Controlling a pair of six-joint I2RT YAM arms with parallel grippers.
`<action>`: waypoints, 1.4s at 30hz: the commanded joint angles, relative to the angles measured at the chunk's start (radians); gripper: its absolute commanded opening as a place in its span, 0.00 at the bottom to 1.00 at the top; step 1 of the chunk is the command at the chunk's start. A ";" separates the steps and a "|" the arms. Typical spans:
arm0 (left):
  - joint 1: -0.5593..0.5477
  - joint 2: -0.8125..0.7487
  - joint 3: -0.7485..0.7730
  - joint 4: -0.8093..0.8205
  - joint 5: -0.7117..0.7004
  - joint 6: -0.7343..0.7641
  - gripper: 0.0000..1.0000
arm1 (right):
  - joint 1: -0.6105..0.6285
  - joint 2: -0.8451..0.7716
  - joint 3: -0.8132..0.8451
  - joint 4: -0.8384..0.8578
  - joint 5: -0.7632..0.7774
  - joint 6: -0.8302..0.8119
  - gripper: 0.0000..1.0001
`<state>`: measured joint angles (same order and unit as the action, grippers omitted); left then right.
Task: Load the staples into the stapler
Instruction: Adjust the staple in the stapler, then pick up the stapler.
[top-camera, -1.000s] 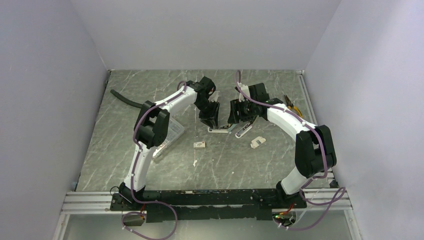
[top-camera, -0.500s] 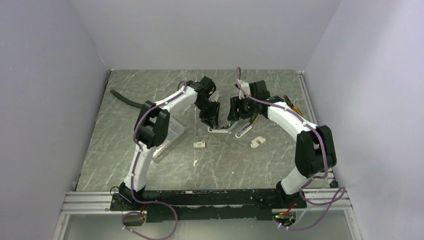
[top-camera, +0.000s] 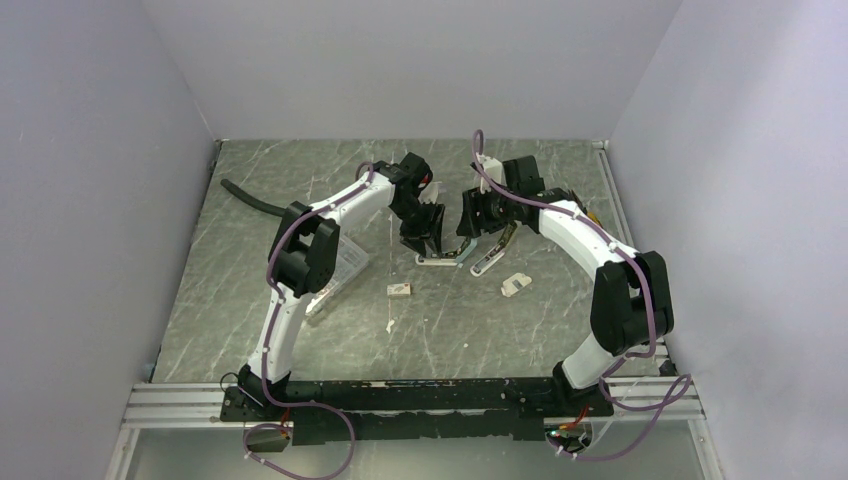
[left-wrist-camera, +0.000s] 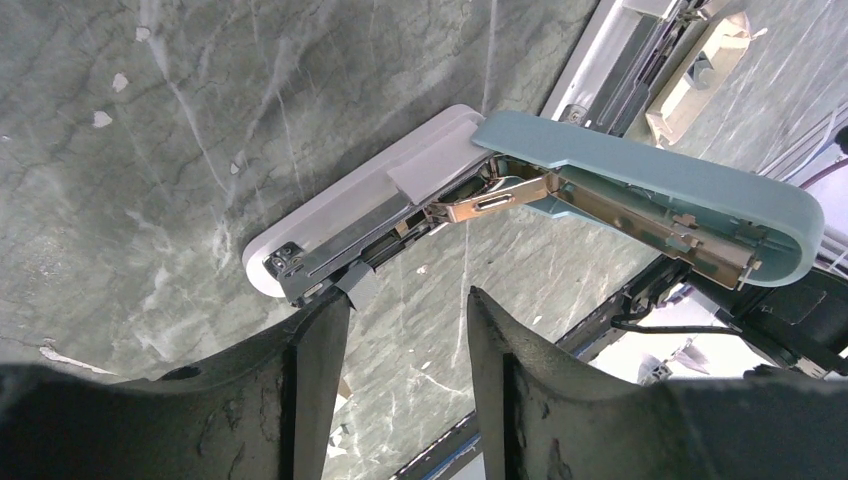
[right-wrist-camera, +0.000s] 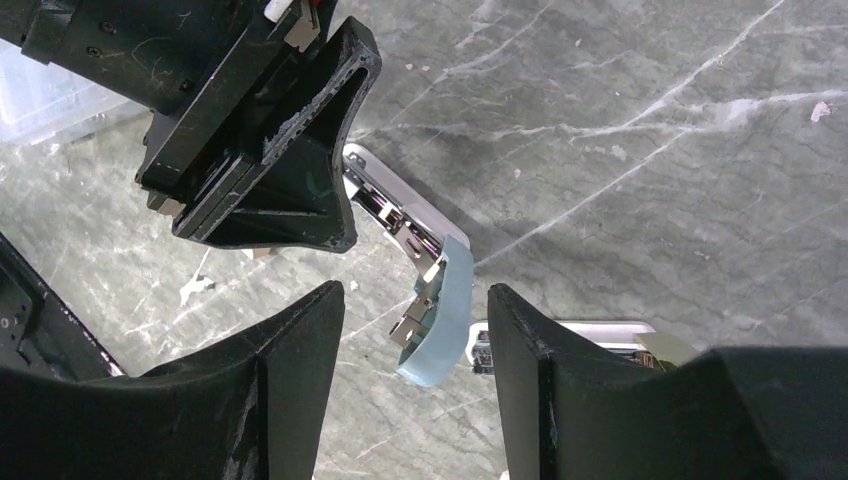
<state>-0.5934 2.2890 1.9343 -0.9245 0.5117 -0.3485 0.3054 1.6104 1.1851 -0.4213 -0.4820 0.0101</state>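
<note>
1. The stapler (left-wrist-camera: 380, 195) lies open, long side running left to right, lid (left-wrist-camera: 660, 180) tipped up.
2. The left gripper (left-wrist-camera: 405, 300) is open and empty, by the stapler's left end.
3. The right gripper (right-wrist-camera: 415, 290) is open too; the lid tip sits clear of its fingers (right-wrist-camera: 300, 340).
4. The staples (top-camera: 399, 290) lie nearer the bases, closest to the left gripper.

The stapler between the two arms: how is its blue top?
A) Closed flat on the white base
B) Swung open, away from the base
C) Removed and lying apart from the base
B: in the left wrist view the blue top angles away from the white base, meeting it only at the hinge end.
</note>
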 joint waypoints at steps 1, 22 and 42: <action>-0.006 -0.008 -0.012 0.012 -0.017 0.042 0.54 | -0.008 -0.020 0.028 0.005 -0.034 -0.029 0.58; -0.006 -0.003 -0.008 0.023 -0.028 0.032 0.35 | -0.032 -0.036 0.001 0.010 -0.080 -0.046 0.58; -0.015 -0.024 -0.025 0.016 -0.074 0.039 0.47 | -0.032 -0.036 0.000 0.007 -0.103 -0.033 0.58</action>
<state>-0.5976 2.2890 1.9297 -0.9134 0.4973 -0.3447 0.2771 1.6100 1.1828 -0.4213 -0.5602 -0.0189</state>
